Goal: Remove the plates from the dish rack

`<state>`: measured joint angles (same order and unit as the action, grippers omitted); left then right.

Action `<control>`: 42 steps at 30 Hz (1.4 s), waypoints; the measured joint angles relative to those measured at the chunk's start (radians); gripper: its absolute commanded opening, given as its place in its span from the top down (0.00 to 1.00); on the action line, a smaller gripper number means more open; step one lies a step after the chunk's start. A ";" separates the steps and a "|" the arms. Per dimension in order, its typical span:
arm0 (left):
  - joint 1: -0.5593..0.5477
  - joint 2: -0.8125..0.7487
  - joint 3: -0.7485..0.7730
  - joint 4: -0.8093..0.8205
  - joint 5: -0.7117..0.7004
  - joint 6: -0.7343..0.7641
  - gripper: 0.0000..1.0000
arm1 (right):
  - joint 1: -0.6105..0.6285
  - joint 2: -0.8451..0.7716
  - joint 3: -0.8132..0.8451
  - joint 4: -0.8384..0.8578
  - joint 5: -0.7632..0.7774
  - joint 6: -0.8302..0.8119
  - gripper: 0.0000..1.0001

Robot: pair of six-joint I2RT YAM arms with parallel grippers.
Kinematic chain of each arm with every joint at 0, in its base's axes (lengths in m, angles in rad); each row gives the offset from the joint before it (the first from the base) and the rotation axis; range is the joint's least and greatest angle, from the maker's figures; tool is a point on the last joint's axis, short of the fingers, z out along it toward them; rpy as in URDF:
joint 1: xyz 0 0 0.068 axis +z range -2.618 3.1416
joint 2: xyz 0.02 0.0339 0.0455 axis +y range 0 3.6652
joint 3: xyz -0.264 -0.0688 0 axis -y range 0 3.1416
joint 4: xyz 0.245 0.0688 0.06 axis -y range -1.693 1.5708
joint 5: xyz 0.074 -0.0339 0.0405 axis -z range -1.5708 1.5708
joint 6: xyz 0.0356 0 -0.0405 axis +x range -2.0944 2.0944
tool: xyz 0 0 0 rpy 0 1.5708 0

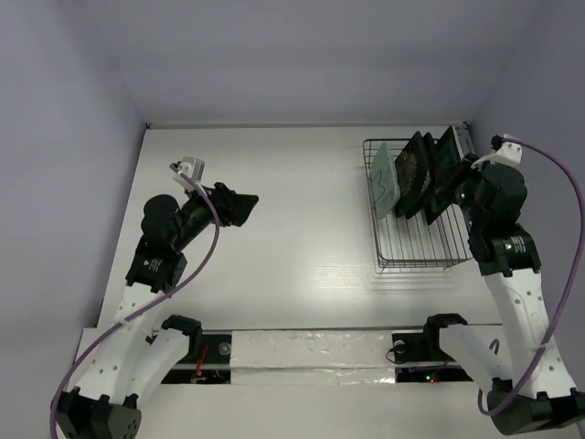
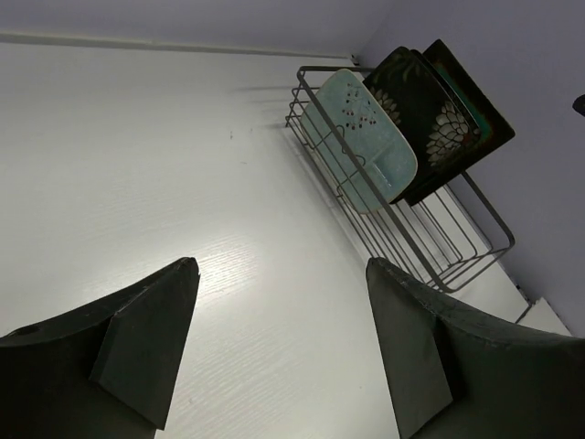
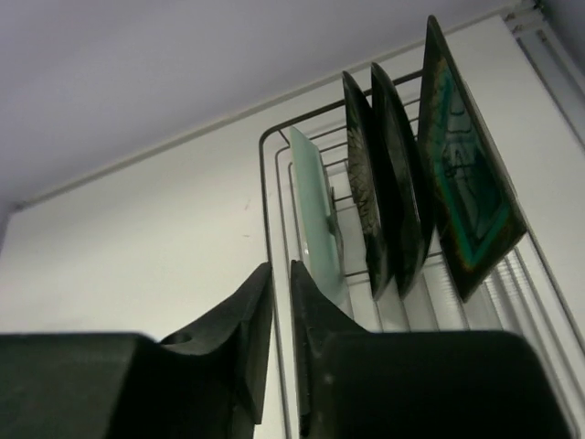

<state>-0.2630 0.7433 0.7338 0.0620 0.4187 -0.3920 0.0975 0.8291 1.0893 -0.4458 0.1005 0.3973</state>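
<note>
The left gripper (image 1: 239,206) hangs over the left half of the table (image 1: 292,229), jaws wide apart and holding nothing; its own camera cuts off both fingers (image 2: 146,347) at the bottom edge. A broad stretch of white table lies between it and the rack (image 1: 411,256), which sits in the far right corner, close to the back and right edges. All four plates stand on edge in the rack's far end: the mint plate (image 1: 384,174) leftmost, then two flower plates (image 1: 413,174), then the teal plate (image 1: 441,169), whose far side is covered by the right arm. From above the dark plates blur together. The right gripper (image 1: 457,183) hovers just right of the teal plate, hard to pick out against it; its wrist view shows jaws narrowly parted, nothing between. No writing is readable
</note>
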 measured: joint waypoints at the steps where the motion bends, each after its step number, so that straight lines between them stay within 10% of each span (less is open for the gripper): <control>1: 0.000 -0.001 0.000 0.000 0.000 0.002 0.30 | 0.000 0.008 0.004 -0.003 0.001 0.005 1.00; 12: -0.018 -0.001 0.000 -0.006 0.027 0.026 1.00 | -0.001 0.229 0.236 -0.042 0.035 -0.032 1.00; 19: -0.074 -0.018 0.000 -0.037 -0.027 0.043 1.00 | -0.074 0.458 0.425 -0.104 0.079 -0.086 0.97; 23: -0.114 -0.018 0.000 -0.048 -0.053 0.050 1.00 | -0.105 0.633 0.645 -0.224 0.124 -0.136 0.45; 26: -0.137 -0.010 0.000 -0.058 -0.065 0.056 0.92 | -0.121 0.729 0.779 -0.288 0.175 -0.174 0.31; 42: -0.157 0.057 0.000 -0.068 -0.071 0.070 0.83 | -0.224 0.843 0.662 -0.389 0.197 -0.270 0.39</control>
<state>-0.4198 0.8005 0.7338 -0.0055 0.3481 -0.3218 -0.1268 1.6718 1.7512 -0.8352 0.2977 0.1272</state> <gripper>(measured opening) 0.174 0.618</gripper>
